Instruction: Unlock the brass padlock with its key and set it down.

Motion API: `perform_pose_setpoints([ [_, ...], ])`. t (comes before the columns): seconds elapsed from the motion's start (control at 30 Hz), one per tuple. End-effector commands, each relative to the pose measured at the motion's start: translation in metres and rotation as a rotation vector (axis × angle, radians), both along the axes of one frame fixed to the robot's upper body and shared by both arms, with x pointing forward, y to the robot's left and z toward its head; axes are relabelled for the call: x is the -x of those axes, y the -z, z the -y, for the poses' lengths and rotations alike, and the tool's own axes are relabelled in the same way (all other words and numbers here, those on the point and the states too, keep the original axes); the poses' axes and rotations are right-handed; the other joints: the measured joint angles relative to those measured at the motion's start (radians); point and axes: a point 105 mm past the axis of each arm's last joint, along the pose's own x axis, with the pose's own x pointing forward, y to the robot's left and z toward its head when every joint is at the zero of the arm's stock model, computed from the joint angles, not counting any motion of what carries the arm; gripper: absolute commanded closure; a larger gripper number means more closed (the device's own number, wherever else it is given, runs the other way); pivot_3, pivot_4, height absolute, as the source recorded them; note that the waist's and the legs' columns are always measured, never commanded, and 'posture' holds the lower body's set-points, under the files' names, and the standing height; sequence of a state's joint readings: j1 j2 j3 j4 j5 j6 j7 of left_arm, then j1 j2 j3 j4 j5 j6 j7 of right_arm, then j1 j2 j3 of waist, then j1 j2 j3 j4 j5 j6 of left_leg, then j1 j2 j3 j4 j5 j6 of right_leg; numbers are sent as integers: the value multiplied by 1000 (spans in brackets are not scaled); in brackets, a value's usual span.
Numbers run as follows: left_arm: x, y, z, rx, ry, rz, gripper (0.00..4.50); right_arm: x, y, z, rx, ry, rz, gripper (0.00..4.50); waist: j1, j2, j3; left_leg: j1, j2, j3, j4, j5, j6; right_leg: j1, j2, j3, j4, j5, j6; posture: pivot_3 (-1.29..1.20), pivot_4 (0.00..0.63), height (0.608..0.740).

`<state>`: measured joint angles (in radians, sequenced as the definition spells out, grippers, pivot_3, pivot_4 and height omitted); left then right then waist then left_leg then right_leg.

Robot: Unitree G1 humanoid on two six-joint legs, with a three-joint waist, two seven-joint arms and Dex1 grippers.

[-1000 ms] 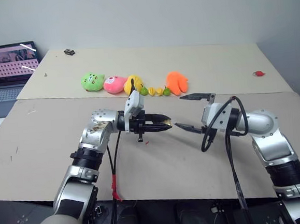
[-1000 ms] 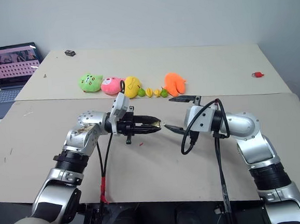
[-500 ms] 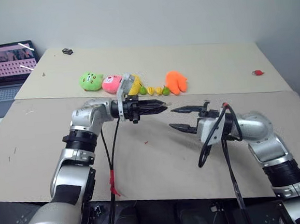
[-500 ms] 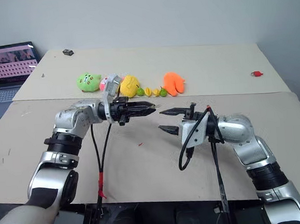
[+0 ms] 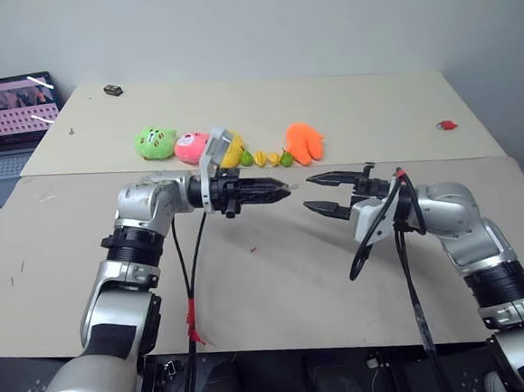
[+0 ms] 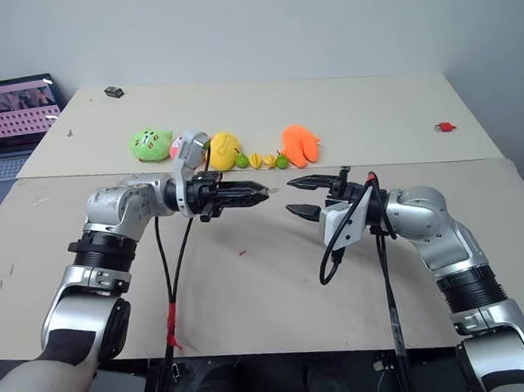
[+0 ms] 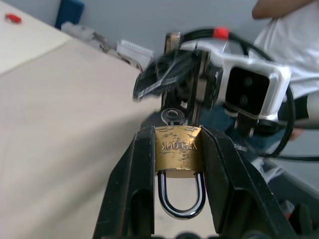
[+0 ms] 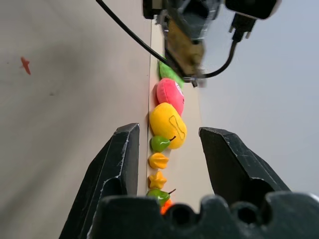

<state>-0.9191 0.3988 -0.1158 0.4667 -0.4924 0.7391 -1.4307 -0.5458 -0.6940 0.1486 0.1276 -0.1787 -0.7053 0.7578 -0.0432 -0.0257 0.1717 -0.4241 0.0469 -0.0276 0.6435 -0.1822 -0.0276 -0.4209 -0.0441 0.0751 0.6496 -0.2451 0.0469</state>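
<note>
Table first: laptop off its far left corner. Mid-table a row of 4 plush toys w/ 4 tiny toy fruits between the last two. Small red item far right, black one far left. Above the table, left gripper is clamped on the brass padlock, key in it; right gripper just beside, fingers apart, empty.

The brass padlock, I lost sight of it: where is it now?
The brass padlock is clamped between the left gripper's fingers, held above the table's middle, facing the open right gripper.
</note>
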Motion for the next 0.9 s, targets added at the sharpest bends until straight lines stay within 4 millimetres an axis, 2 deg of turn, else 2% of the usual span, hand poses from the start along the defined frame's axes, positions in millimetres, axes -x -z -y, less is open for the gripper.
perform_pose_setpoints([
  [0.03, 5, -9, 0, 3, 26, 58, 3670, 3, -17, -2, -25, -19, 78, 2090, 0, 0, 0, 0, 0, 0, 0, 0, 0, 0, 0, 0, 0, 0, 0, 0, 150, 717],
  [0.23, 6, -6, 0, 0, 22, 51, 3670, 9, -23, -12, -58, -58, 84, 2090, 0, 0, 0, 0, 0, 0, 0, 0, 0, 0, 0, 0, 0, 0, 0, 0, 150, 717],
  [0.5, 7, -6, 1, 8, 16, 42, 3670, 22, -21, -29, -83, -119, 50, 2090, 0, 0, 0, 0, 0, 0, 0, 0, 0, 0, 0, 0, 0, 0, 0, 0, 150, 717],
  [0.9, 9, -8, 4, 29, 23, 31, 3670, 16, -20, -26, -59, -107, 66, 2090, 1, 0, 0, 0, 0, 0, 0, 0, 0, 0, 0, 0, 0, 0, 0, 0, 150, 717],
])
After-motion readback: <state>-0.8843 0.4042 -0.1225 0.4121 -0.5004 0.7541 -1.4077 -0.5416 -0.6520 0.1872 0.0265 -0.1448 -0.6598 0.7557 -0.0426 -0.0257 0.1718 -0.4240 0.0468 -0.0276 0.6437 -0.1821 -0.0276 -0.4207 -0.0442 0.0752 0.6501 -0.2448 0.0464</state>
